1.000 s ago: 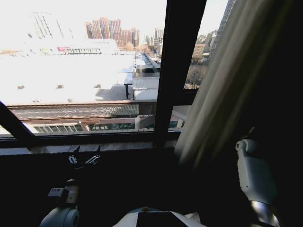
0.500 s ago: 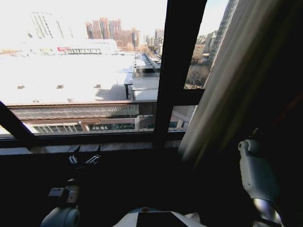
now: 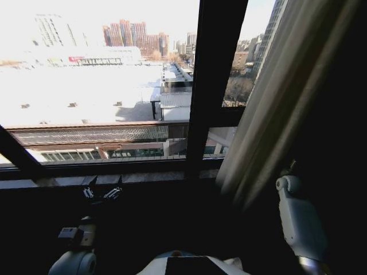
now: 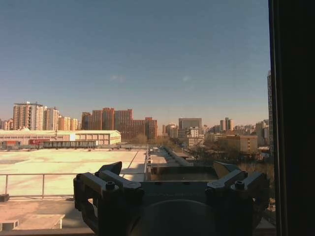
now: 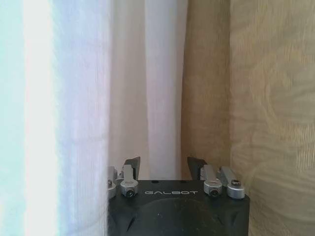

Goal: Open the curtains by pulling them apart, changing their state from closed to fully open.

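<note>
The curtains [image 3: 275,103] hang gathered on the right of the window, beside the dark frame bar [image 3: 209,86]; the right claw [image 5: 164,166] is half open, a pleat [image 5: 165,88] between its fingertips; the left claw [image 3: 102,193] waits low by the sill [image 3: 137,177], fingers parted, holding nothing

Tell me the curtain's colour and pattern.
Off-white, sheer curtain with vertical pleats and fine weave; right wrist view shows it best.

The right gripper [image 5: 163,166] had its jaws spread, a pale pleat of the curtains [image 5: 147,88] hanging between them, tan fabric folds right beside that pleat.
</note>
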Available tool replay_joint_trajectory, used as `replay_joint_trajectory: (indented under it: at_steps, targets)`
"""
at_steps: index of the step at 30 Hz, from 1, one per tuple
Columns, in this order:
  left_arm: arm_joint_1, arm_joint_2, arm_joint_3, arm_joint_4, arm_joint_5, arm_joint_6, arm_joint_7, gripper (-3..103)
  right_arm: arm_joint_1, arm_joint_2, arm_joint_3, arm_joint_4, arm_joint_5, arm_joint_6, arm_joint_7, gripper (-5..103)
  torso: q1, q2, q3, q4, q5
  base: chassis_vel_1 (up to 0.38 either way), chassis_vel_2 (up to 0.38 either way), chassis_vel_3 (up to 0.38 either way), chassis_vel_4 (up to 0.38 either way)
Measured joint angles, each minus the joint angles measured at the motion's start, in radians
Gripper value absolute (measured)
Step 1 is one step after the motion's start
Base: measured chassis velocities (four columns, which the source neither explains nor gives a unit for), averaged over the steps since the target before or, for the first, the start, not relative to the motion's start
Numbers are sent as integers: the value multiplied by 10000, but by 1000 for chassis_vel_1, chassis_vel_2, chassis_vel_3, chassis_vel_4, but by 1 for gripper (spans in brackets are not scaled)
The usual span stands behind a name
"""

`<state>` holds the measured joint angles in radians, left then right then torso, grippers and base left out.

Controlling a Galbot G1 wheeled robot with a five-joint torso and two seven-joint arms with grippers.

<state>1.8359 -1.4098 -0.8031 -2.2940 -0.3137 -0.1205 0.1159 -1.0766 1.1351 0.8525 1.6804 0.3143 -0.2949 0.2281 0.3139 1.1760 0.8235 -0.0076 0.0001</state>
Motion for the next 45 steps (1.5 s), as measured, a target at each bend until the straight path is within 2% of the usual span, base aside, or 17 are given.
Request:
replay_joint_trajectory:
  at_steps: [3,6,8,12,21,26,29,35,45]
  targets:
    - [9,-1,-1,2,4,0,0,100,-252,84,-74,668,46,-160,0,61,0,1,0,0,-1,0,0,0,0]
    - [5,0,-13,42,2,-3,-3,100,-900,143,-282,2232,492,-605,-230,77,1,0,1,0,-2,0,0,0,0]
    - [-1,1,-12,60,-1,-6,-3,100,-1089,156,-349,2605,585,-714,-353,77,1,0,1,0,-2,0,0,0,0]
    - [-40,-5,20,91,-6,-15,-6,100,-1820,313,-784,4115,873,-1216,-956,97,-1,1,0,0,-4,0,0,0,0]
    - [-47,11,27,141,-13,-14,-6,100,-2142,585,-1805,5043,897,-1392,-1135,100,0,1,0,0,-1,0,0,0,0]
    - [-57,26,24,200,-27,-32,-6,100,-1711,654,-2218,4670,323,-1323,-1083,100,0,1,0,2,0,0,0,0,0]
    - [-67,30,17,215,-33,-35,-6,100,-1525,652,-2261,4440,116,-1249,-958,100,0,1,1,1,0,0,0,0,0]
    - [-126,43,14,272,-45,-37,-8,100,-1124,629,-2092,3382,-1076,-499,-693,100,0,1,1,1,2,0,0,0,0]
    - [-132,27,31,362,-41,-52,-11,100,-1513,662,-1532,3144,-1162,-274,-249,100,0,0,1,-1,1,0,0,0,0]
